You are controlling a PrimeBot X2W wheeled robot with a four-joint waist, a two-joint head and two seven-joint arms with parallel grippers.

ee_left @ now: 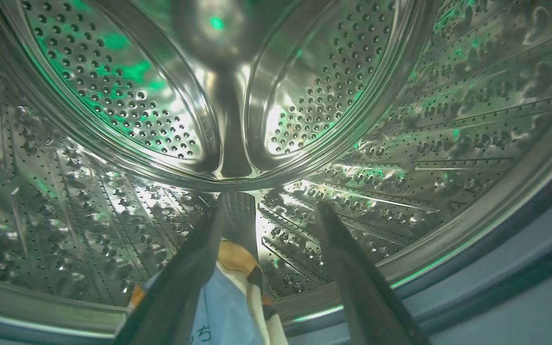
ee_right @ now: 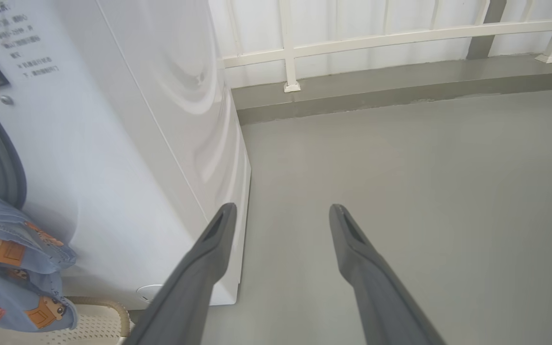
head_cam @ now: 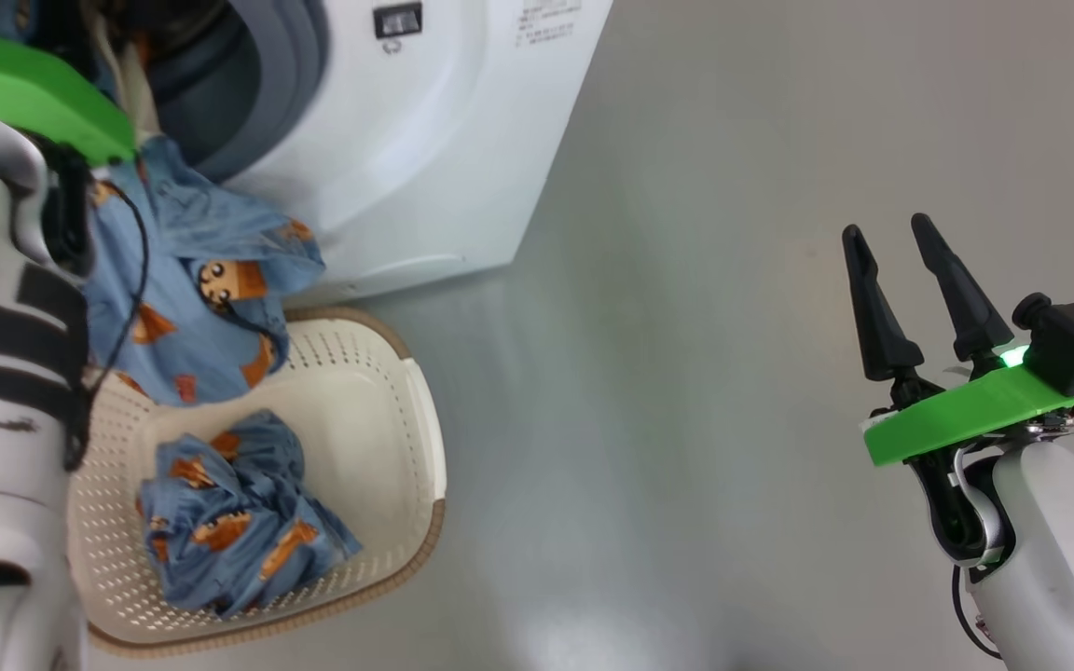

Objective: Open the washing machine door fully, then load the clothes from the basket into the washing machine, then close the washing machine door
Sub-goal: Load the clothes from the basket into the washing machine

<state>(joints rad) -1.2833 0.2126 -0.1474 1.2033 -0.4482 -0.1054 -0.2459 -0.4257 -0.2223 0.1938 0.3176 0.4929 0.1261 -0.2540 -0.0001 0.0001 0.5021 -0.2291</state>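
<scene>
Clothes (ee_left: 230, 299) lie low between parted jaws of left gripper (ee_left: 271, 206).

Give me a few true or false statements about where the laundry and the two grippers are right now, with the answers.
1. A bear-print garment lies in the basket. True.
2. The right gripper grips a piece of clothing. False: it is open and empty, above the floor.
3. The left gripper has its fingers inside the steel drum. True.
4. The machine's opening is shut. False: the washing machine stands open, and a second garment hangs out of it over the basket.
</scene>
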